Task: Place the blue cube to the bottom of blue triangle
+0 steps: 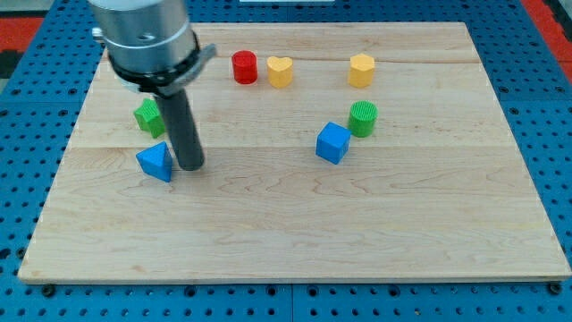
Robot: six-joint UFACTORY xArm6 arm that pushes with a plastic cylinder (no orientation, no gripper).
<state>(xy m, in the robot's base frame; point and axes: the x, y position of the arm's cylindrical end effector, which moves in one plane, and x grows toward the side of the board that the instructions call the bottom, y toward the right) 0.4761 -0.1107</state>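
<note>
Seven blocks in view: spread over wooden board [295, 224], none stacked.
Tip [190, 167]: down on board, just right of blue triangle, possibly touching its right edge; cannot tell for sure.
Rod: dark, upright, rising from tip into grey arm housing [147, 40] at far left.
Grip state: plain rod only, nothing to open or close, nothing held.
Blue triangle [155, 161]: left part of board, near side of green block, just left of tip.
Blue cube [332, 142]: right of centre, well apart from blue triangle and tip, turned slightly on board.
Green cylinder [363, 118]: ribbed, just beyond and right of blue cube, touching or nearly so.
Green block [147, 116]: far side of blue triangle, partly hidden behind rod; shape unclear.
Red cylinder [244, 67]: far row, left of yellow heart.
Yellow heart [280, 72]: just beside red cylinder, on its right.
Yellow block [361, 70]: far right of row, looks hexagonal, apart from heart.
Surround: blue pegboard [36, 134] around board.
</note>
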